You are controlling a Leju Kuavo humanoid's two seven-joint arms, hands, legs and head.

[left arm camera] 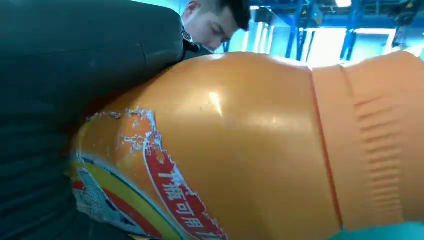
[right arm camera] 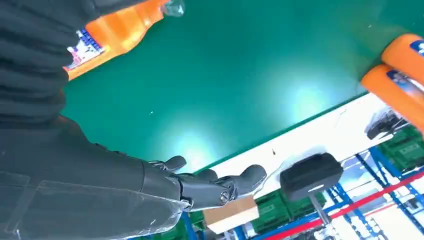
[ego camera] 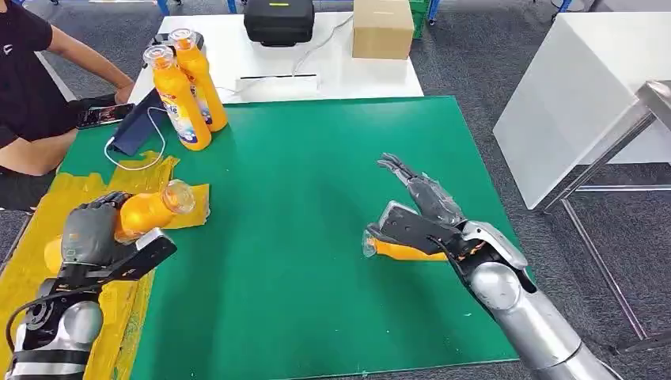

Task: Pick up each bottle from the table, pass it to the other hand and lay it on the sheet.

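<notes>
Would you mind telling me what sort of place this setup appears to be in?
Probably a robot test or data-collection lab rather than a home: a green mat over a work table, blue racking with green crates behind, and a person seated beside the table.

Head camera overlooks table (ego camera: 316, 198); wrist cameras close.

orange bottle (left arm camera: 240, 150), seemingly against hand (left arm camera: 75, 55)
</notes>
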